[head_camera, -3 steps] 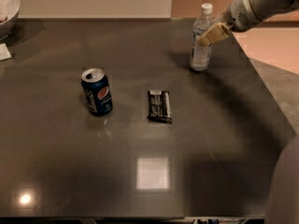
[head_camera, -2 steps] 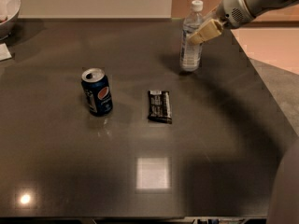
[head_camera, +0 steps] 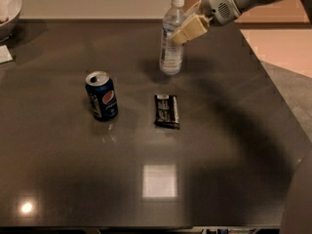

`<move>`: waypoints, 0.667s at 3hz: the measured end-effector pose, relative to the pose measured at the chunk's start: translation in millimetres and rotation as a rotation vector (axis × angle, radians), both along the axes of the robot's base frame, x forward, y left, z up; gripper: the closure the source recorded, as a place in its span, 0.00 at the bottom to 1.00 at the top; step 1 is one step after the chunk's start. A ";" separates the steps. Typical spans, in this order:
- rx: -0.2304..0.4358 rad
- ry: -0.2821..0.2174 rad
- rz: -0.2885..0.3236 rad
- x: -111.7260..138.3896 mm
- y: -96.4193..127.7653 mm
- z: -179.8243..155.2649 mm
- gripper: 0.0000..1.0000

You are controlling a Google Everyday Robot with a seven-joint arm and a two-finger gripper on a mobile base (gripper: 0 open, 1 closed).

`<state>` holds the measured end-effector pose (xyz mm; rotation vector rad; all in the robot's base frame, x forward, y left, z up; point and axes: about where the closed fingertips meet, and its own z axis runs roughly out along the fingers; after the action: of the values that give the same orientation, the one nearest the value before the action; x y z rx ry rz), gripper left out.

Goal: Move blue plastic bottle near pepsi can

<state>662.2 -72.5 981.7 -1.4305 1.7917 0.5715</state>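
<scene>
Shifted leftward, blue plastic bottle (head_camera: 170, 57) — pincer (head_camera: 179, 34) pinching it — now nearer pepsi can (head_camera: 102, 96).

Table (head_camera: 229, 169): can (head_camera: 102, 96), bar (head_camera: 167, 111); tool (head_camera: 181, 32) at bottle (head_camera: 171, 58)

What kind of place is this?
Probably a break room or kitchen: a dark glossy countertop holds a dark-blue Pepsi can, black snack bar and white bowl. The pincer, at the back, grips a clear plastic bottle.
</scene>
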 end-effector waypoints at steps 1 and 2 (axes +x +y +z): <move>0.005 0.015 0.083 -15.3 35.5 -3.8 1.00; -0.002 0.041 0.149 -33.6 62.8 -15.2 1.00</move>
<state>628.6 -9.7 966.5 -1.5729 1.7271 0.6803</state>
